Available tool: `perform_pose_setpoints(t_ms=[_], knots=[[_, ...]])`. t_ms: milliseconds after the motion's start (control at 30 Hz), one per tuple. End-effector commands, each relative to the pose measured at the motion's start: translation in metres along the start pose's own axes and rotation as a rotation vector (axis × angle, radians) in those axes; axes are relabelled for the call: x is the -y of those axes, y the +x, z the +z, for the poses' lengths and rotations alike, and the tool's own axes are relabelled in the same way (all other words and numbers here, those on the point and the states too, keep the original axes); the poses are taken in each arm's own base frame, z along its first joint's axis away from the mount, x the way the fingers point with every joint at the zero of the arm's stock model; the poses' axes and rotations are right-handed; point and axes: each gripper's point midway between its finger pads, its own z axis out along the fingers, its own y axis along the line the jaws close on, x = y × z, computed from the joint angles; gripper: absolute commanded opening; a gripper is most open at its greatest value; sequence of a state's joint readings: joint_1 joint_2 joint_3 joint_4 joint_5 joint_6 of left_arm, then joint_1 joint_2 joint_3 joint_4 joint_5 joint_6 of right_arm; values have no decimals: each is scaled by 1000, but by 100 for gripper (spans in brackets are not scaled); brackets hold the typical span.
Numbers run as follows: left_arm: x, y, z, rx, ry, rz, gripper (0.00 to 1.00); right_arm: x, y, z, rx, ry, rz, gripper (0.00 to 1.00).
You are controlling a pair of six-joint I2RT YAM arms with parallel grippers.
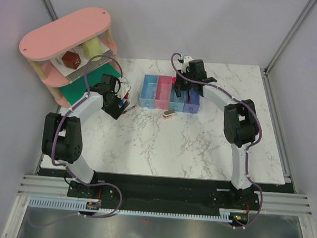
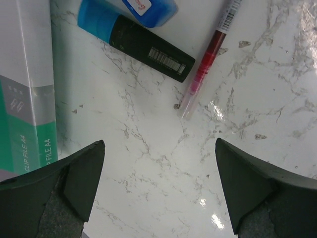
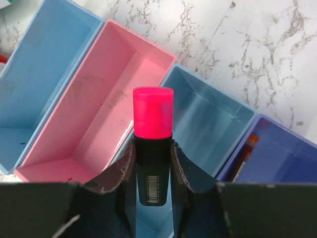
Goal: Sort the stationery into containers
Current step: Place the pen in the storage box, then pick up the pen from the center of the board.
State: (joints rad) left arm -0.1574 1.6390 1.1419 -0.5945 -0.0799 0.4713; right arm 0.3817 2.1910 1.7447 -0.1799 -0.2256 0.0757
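Note:
My right gripper (image 3: 152, 154) is shut on a black marker (image 3: 151, 173) with a pink-red cap (image 3: 153, 112). It hangs over the edge between the pink bin (image 3: 106, 104) and the middle light blue bin (image 3: 208, 124). The four containers stand in a row: light blue (image 1: 148, 91), pink (image 1: 163, 91), light blue (image 1: 177, 105), violet-blue (image 1: 192, 105). My left gripper (image 2: 159, 188) is open just above bare marble. Beyond its fingers lie a thin red pen (image 2: 208, 64), a black marker with a blue cap (image 2: 143, 45) and a blue piece (image 2: 148, 7). A beige-grey stapler-like block (image 1: 168, 115) lies in front of the bins.
The violet-blue bin (image 3: 282, 163) holds an orange-red pen-like item (image 3: 245, 154). A green clip file (image 2: 25, 104) lies just left of my left gripper. The pink oval tiered shelf (image 1: 66, 33) stands at the back left corner, with a brown object on its middle level.

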Motion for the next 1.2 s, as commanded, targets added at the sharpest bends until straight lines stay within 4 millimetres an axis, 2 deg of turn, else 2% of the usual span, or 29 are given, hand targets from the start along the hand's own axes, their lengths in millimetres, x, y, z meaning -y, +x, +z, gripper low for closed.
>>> perform_pose_setpoints(t_ms=[0, 67, 100, 133, 167, 367, 500, 700, 1167], knots=[[-24, -28, 3, 58, -79, -91, 99, -2, -36, -23, 87, 18, -42, 4], [-29, -31, 5, 57, -92, -113, 99, -3, -39, -26, 93, 17, -45, 5], [-31, -31, 6, 52, -97, -119, 99, -2, -40, -26, 96, 18, -47, 10], [-30, -30, 11, 43, -93, -127, 99, -3, -43, -27, 104, 15, -51, 23], [-32, -33, 11, 47, -98, -132, 99, -3, -44, -28, 104, 15, -54, 27], [-33, -36, 25, 30, -92, -175, 99, -6, -53, -32, 114, 5, -59, 33], [-31, -37, 36, 20, -82, -210, 99, -10, -56, -34, 115, -17, -62, 50], [-35, -41, 48, 9, -98, -236, 99, -13, -60, -38, 122, -24, -78, 56], [-36, -42, 65, -3, -111, -280, 98, -21, -64, -44, 124, -46, -79, 57]])
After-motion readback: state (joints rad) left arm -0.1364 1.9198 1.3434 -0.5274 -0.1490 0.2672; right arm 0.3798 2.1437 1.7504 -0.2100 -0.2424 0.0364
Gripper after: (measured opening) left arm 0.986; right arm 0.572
